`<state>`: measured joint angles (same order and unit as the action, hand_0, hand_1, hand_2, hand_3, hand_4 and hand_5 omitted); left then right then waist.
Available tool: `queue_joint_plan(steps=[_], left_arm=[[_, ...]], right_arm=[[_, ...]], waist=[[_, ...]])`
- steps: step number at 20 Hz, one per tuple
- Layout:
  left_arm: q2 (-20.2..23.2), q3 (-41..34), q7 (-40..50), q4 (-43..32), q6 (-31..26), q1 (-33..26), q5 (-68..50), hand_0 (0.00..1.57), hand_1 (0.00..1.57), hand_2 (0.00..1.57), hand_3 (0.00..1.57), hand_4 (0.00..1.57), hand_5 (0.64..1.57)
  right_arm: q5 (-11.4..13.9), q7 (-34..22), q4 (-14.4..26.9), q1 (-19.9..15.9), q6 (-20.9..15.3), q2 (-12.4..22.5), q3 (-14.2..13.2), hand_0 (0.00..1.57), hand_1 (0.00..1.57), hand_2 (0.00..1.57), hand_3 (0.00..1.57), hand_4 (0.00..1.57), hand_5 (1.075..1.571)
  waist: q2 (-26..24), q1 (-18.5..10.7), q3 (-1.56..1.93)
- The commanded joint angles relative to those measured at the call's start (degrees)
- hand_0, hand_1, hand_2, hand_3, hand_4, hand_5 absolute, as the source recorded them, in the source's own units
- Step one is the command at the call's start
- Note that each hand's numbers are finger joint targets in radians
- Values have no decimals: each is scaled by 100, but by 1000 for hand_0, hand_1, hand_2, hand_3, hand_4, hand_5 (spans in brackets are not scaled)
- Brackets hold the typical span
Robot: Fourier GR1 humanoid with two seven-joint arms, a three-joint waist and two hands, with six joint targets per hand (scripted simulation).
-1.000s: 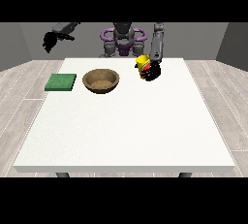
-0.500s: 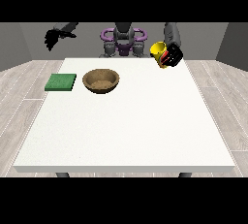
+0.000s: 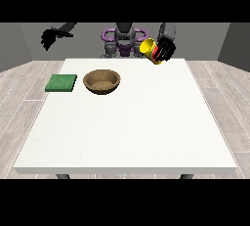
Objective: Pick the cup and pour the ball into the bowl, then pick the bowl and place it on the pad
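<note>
Far left, one robot hand [image 3: 49, 37] hangs in the air off the bench's [image 3: 127, 137] corner, holding nothing; how its fingers lie I cannot tell. Next comes the green pad [image 3: 61, 82], then just beside it the brown bowl [image 3: 101, 81], both resting on the bench. At the view's right, the other robot hand [image 3: 164, 49] has its fingers wrapped around the yellow cup [image 3: 150, 50], lifted and tilted, its mouth facing left. The bowl lies well left of the cup and lower, so the pour needs a leftward carry. The ball isn't visible.
</note>
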<state>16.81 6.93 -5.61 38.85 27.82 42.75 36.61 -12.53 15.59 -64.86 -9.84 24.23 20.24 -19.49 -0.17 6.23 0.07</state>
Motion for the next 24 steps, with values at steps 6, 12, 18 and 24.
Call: queue_joint_plan(steps=[6, 12, 18, 24], left_arm=[[-225, 1128, 1812, -330, -3, 879, 1952, 1559, 1559, 1571, 1571, 1571, 1207], [-762, 2276, 2543, -436, -505, 1408, 3400, 1501, 1501, 1571, 1571, 1380, 1400], [-1119, 3268, 2746, -788, -1335, 1663, 4514, 1509, 1509, 1571, 1571, 1571, 1042], [-1361, 4040, 2855, -1006, -2233, 1767, 5421, 1479, 1479, 1571, 1571, 1474, 1234]], right_arm=[[-102, -449, 165, -248, 61, 53, 51, 0, 0, 0, 0, 0, 1570], [128, 249, 525, -128, 50, -42, 47, 0, 0, 0, 0, 0, 1571], [-15, 144, 655, -358, 335, 156, 7, 0, 0, 0, 0, 0, 1570], [61, 228, 771, -204, 244, 125, -12, 0, 0, 0, 0, 0, 1571]], waist=[[-421, 247, 1], [-307, 154, 11], [-168, 301, 7], [-444, 225, 1]])
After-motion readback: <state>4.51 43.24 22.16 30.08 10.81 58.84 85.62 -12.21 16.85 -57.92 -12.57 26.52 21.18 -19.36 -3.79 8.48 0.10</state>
